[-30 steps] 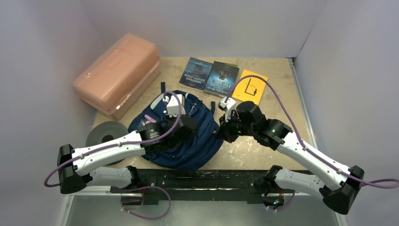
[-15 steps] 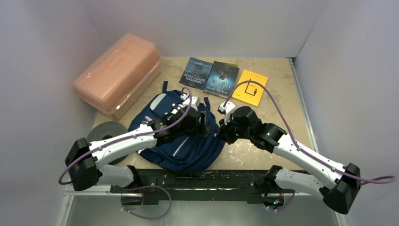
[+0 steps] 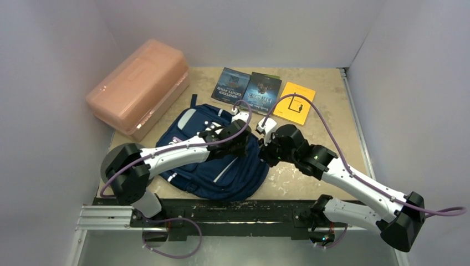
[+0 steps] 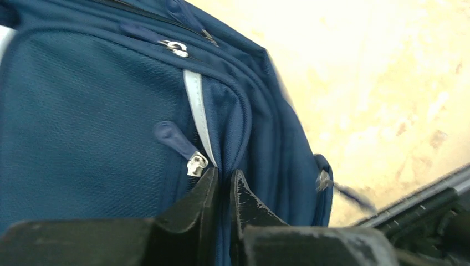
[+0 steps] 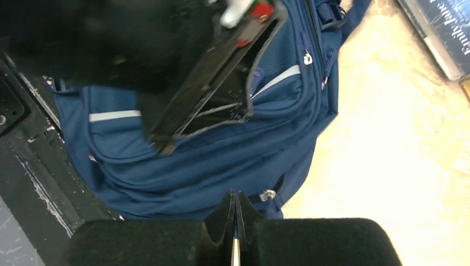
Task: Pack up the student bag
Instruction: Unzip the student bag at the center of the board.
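The navy student bag (image 3: 194, 166) lies flat at the near middle of the table, front pockets up. My left gripper (image 3: 244, 145) reaches across it to its right side. In the left wrist view the gripper (image 4: 224, 183) is shut on a fold of blue fabric, beside a silver zip pull (image 4: 197, 164) and a grey stripe (image 4: 195, 100). My right gripper (image 3: 265, 155) is at the bag's right edge. In the right wrist view the gripper (image 5: 234, 200) is shut on nothing, just above the bag's (image 5: 221, 160) side, next to a zip slider (image 5: 268, 194).
A salmon-pink plastic box (image 3: 138, 86) stands at the back left. Two dark books (image 3: 230, 86) (image 3: 261, 92) and a yellow booklet (image 3: 294, 102) lie at the back. A grey disc (image 3: 112, 157) lies left of the bag. A black rail (image 3: 233, 210) runs along the near edge.
My left arm has swung from over the bag's middle to its right side, near the right gripper. The bag has shifted slightly to the right. The right gripper has barely moved.
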Available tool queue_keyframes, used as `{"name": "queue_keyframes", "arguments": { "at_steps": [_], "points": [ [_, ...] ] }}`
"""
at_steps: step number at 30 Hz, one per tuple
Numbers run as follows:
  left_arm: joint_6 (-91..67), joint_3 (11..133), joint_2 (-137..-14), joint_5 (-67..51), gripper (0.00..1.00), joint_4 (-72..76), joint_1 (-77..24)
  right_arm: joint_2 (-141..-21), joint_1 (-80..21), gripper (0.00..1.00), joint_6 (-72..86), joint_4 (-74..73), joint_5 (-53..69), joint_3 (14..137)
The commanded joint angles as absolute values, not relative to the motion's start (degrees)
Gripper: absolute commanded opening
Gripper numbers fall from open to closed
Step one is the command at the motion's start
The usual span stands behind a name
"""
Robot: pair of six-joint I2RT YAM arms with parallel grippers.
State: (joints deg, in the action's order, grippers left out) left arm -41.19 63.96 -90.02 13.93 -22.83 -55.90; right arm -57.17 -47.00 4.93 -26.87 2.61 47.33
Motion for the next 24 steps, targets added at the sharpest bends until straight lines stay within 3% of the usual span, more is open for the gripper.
{"name": "queue_keyframes", "arguments": {
  "at_steps": [1,6,9,10,11,12,13,20,24],
  "points": [
    [-37.3,63.1,-91.0,13.1,0.0,-14.5,-50.6,-56.0,-47.3,0.0,2.7,-23.4,1.5,49.9],
    [-37.1,57.0,-85.6,11.6,0.0,-6.0,-50.3,-55.7,-47.2,0.0,8.2,-19.5,2.6,46.0],
    [-35.0,57.5,-83.4,10.9,0.0,-8.5,-50.3,-56.0,-44.9,0.0,13.4,-16.4,1.2,43.8],
    [-33.9,57.1,-82.4,10.5,0.0,-8.3,-50.3,-55.8,-43.5,0.11,14.0,-15.2,2.6,43.1],
    [-33.0,56.2,-81.2,9.9,0.0,-7.5,-50.2,-55.4,-41.7,0.34,13.5,-14.2,3.3,42.3],
    [-32.2,55.2,-79.8,8.9,0.0,-6.8,-50.2,-54.9,-40.8,0.48,10.9,-13.0,4.4,41.1],
    [-31.2,54.6,-78.9,8.2,0.0,-6.2,-50.2,-54.2,-39.7,0.52,6.9,-12.2,6.5,40.5],
    [-26.2,54.6,-76.9,4.6,0.0,-7.4,-50.2,-55.7,-32.1,0.59,-17.2,-14.2,23.6,40.5],
    [-25.6,54.7,-77.4,2.1,0.0,-7.0,-50.0,-62.6,-28.1,0.56,-24.2,-20.2,30.4,41.7]
  ]
}}
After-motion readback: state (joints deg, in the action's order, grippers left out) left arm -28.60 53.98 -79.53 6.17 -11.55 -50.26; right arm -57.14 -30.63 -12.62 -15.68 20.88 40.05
